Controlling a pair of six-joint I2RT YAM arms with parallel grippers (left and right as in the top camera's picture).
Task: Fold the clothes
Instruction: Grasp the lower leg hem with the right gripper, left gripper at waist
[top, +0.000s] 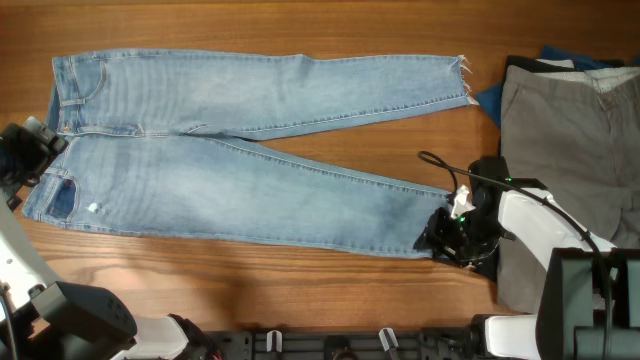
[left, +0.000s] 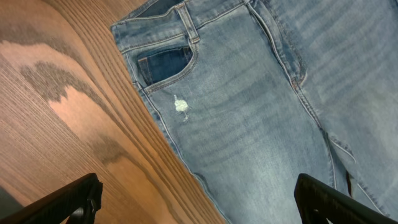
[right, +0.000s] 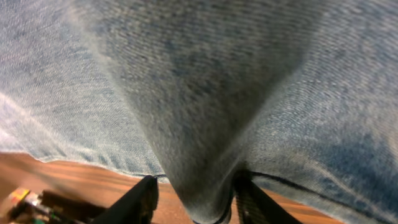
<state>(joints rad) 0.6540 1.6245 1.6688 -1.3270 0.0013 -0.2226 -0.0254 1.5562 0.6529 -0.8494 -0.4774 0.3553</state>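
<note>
Light blue jeans (top: 250, 150) lie flat on the wooden table, waistband at the left and legs spread toward the right. My left gripper (top: 30, 150) is open and empty, hovering over the waistband's left edge. In the left wrist view its fingers (left: 199, 202) straddle the jeans' edge below a dark pocket (left: 165, 62). My right gripper (top: 445, 235) is at the hem of the near leg. In the right wrist view it (right: 199, 199) is shut on a bunched fold of the denim (right: 199, 93).
Grey trousers (top: 570, 130) lie at the right edge over a blue garment (top: 490, 100). A black cable (top: 440, 165) loops above the right arm. Bare wood (top: 250, 280) runs along the front of the table.
</note>
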